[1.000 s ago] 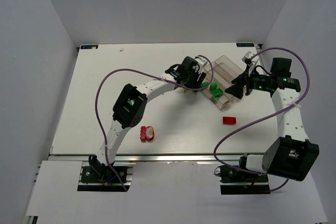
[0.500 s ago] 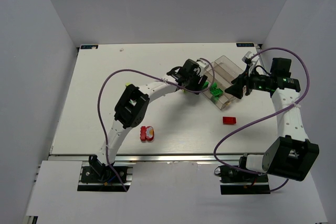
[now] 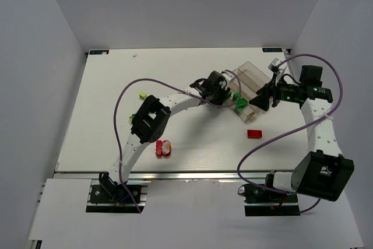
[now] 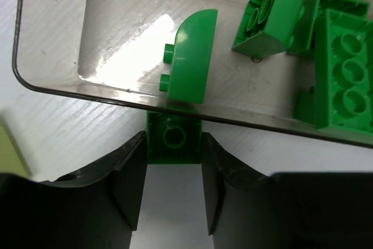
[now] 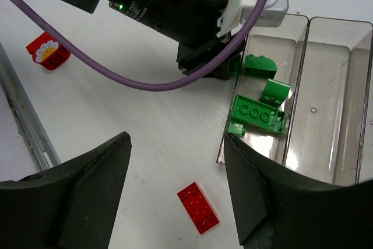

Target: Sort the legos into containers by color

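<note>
My left gripper (image 3: 225, 93) is shut on a small dark green brick (image 4: 173, 139), held right at the near wall of the clear tray (image 4: 52, 87). Several green bricks lie in that tray compartment, among them a rounded one (image 4: 192, 56) and a long studded one (image 4: 345, 74). In the right wrist view the same compartment (image 5: 247, 144) holds the green bricks (image 5: 256, 113). My right gripper (image 5: 178, 144) is open and empty, hovering beside the tray (image 3: 252, 74), above a red brick (image 5: 198, 207) lying on the table (image 3: 254, 133).
A red brick with a flower print (image 3: 163, 148) lies near the table's front, also seen in the right wrist view (image 5: 48, 49). A pale yellow-green brick (image 3: 141, 94) lies left of the left arm. The tray's other compartment (image 5: 335, 97) holds no bricks.
My left gripper has moved right, closer to the tray, and closed on the green brick. The right arm has stayed still.
</note>
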